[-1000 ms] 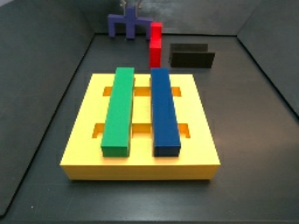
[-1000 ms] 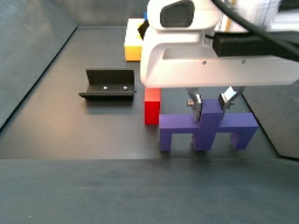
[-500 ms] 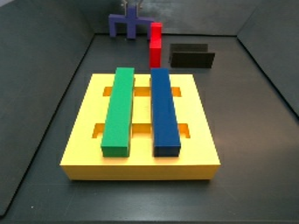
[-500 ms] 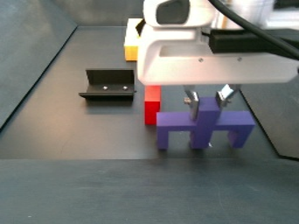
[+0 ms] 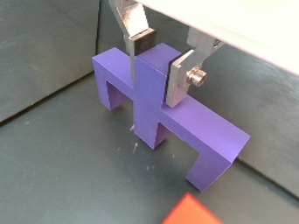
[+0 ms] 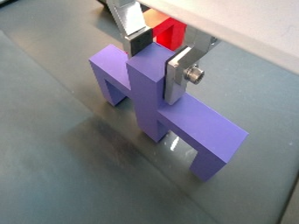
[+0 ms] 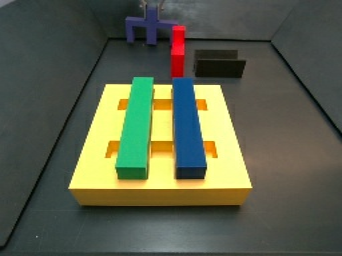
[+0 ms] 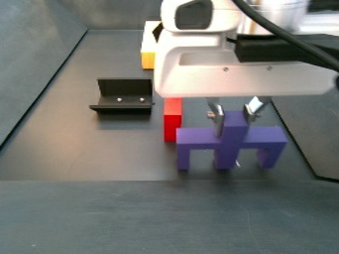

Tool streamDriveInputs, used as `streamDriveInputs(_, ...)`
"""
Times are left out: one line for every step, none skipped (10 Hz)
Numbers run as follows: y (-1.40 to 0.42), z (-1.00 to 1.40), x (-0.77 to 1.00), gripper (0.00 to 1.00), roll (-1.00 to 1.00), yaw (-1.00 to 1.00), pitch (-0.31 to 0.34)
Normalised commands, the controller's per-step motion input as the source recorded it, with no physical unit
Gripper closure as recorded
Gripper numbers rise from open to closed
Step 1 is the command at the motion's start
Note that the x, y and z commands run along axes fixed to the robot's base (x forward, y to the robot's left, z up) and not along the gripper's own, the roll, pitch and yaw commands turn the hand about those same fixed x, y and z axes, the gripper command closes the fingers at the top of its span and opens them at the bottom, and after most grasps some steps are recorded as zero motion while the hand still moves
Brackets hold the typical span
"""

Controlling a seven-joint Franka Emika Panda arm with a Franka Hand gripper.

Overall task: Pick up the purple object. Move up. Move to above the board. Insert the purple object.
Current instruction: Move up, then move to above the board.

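Gripper: my gripper (image 5: 162,63) brackets the stem, plates just beside it; firm hold unconfirmed.
Purple object: the purple object (image 8: 231,145) stands lower right, far from the board (image 7: 94,160).
Advice: lift vertically.

The claw (image 6: 156,59) straddles the raised stem of the purple object (image 6: 163,109), a red block (image 6: 170,33) just behind

The robot's white body (image 8: 239,64) hides most of the board (image 8: 150,45); the claw (image 8: 235,117) is half-covered too.
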Motion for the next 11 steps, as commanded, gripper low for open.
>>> streamDriveInputs(0.0, 0.83, 0.0, 1.0, 0.0, 0.0, 0.0)
streamDriveInputs(-0.01, 0.81, -0.01, 1.0, 0.0, 0.05, 0.012)
streamDriveInputs(0.0, 0.49, -0.02, 1.0, 0.05, 0.04, 0.047)
streamDriveInputs(0.0, 0.3, 0.0, 1.0, 0.08, 0.04, 0.05)
streamDriveInputs(0.0, 1.4, 0.0, 1.0, 0.0, 0.0, 0.0)
streamDriveInputs(0.0, 1.4, -0.04, 1.0, -0.05, 0.0, 0.023)
streamDriveInputs(-0.01, 1.4, -0.06, 1.0, 0.0, 0.0, 0.018)
streamDriveInputs(-0.01, 1.4, -0.01, 1.0, 0.01, 0.0, 0.015)
streamDriveInputs(0.01, 0.95, 0.03, 1.0, -0.01, 0.0, 0.06)
streamDriveInputs(0.01, 0.43, 0.04, 1.0, 0.0, 0.0, 0.087)
streamDriveInputs(0.0, 0.26, 0.05, 1.0, 0.01, 0.0, 0.077)
